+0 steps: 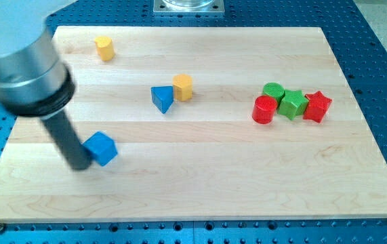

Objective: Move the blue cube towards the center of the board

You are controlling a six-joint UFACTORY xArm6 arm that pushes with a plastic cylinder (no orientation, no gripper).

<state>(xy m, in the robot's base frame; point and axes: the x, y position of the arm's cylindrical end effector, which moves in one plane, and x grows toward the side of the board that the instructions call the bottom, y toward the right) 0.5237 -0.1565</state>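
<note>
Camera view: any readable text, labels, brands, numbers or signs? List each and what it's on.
None readable. The wooden board, the blue cube beside my tip, the blue triangular block, both yellow blocks and the red and green cluster all show plain, unmarked surfaces.

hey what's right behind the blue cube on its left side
My tip stands against the blue cube on the view's left. The rod covers the board just beyond it, so anything there cannot be seen.
</note>
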